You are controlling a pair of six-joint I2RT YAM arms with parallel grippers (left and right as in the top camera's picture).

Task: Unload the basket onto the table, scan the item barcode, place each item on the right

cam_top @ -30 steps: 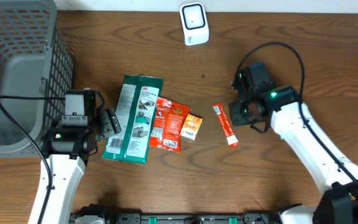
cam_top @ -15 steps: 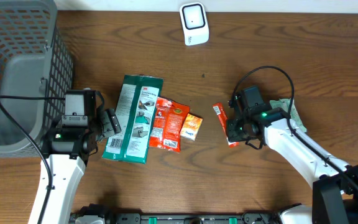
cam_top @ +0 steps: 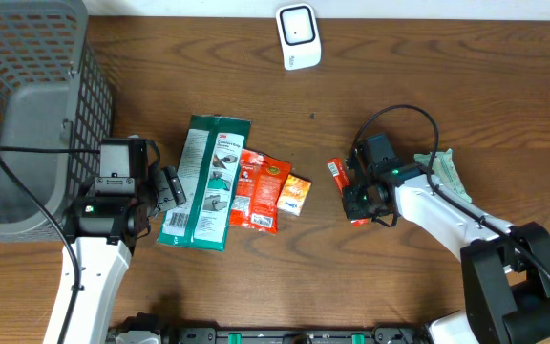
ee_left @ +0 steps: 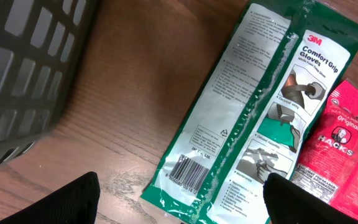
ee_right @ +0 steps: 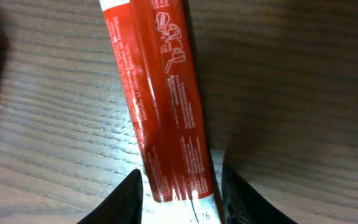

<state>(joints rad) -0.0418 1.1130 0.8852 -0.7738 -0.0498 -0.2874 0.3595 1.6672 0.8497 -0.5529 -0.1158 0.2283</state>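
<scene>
Right gripper (ee_right: 182,190): jaws straddle red stick (ee_right: 166,106) on bench (ee_right: 303,93); grip cannot be told.
Left gripper (ee_left: 182,202): wide open, above green pack (ee_left: 253,112).

- Overhead cam is looking straight down from high up, taking in the whole counter (cam_top: 256,287), the basket (cam_top: 94,105) and the scanner (cam_top: 298,36).
- Left wrist cam is hovering low, facing down at the green 3M pack (ee_left: 253,112) and a basket corner; overhead is showing both too.
- Right wrist cam is sitting super close, pointing down at the red stick pack (ee_right: 166,106), which overhead is also catching.
</scene>
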